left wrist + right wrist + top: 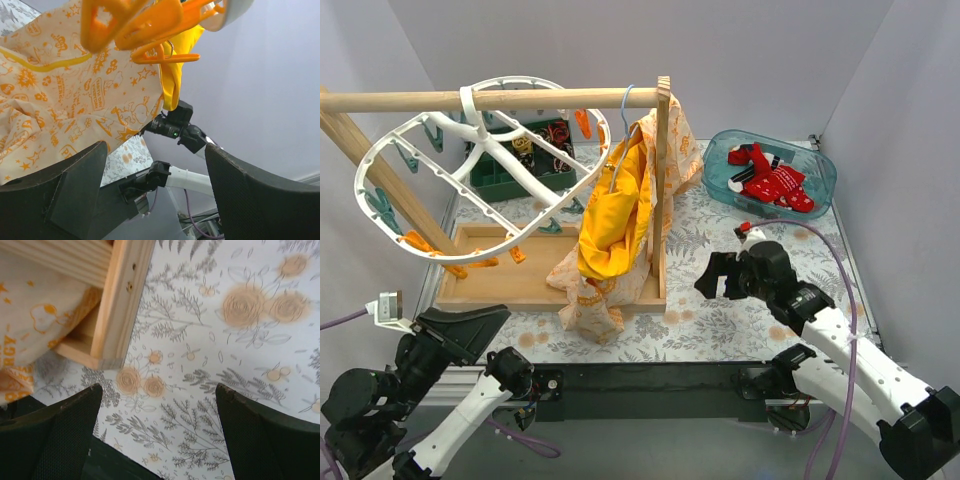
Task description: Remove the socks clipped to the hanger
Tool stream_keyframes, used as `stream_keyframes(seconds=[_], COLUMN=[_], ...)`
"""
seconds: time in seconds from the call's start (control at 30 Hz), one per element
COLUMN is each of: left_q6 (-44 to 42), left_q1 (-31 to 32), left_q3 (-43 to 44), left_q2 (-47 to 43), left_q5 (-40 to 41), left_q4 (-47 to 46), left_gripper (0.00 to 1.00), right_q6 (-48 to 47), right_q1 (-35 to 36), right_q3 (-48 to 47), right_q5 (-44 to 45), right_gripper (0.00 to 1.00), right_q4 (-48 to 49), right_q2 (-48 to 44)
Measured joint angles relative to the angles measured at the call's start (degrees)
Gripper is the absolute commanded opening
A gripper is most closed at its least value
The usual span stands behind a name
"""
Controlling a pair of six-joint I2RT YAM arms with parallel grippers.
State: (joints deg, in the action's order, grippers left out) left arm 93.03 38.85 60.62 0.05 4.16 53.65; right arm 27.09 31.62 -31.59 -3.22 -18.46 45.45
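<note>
The white oval hanger (470, 165) hangs by its hook from the wooden rod at the upper left, with teal and orange pegs (430, 250) round its rim; I see no sock clipped to it. Several red socks (775, 185), one black-and-white patterned, lie in the teal tub (820, 170) at the back right. My left gripper (460, 325) is open and empty high at the near left, below the hanger; orange pegs (135, 25) show above its fingers. My right gripper (720, 275) is open and empty over the floral tablecloth, right of the rack's post.
A wooden rack (663, 190) with a base tray (500, 285) carries a light-blue hanger with a yellow garment (615, 215) and an orange-patterned pale cloth (590, 300). A green crate (520, 170) stands behind the hanger. The rack's base corner (117, 340) lies near my right gripper.
</note>
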Motion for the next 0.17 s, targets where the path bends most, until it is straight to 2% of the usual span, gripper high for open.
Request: stream_keyframes(seconds=[0.17], left_q6=[1.42], left_q1=[0.0], left_q3=[-1.62], left_q2=[0.0], left_q5=[-0.96], left_q4=[-1.22], left_gripper=[0.78], right_q6=[3.76], right_q1=[0.02], right_q3=[7.63], right_q5=[-3.3], right_gripper=[0.98], right_q4=[1.4], right_q2=[-4.52])
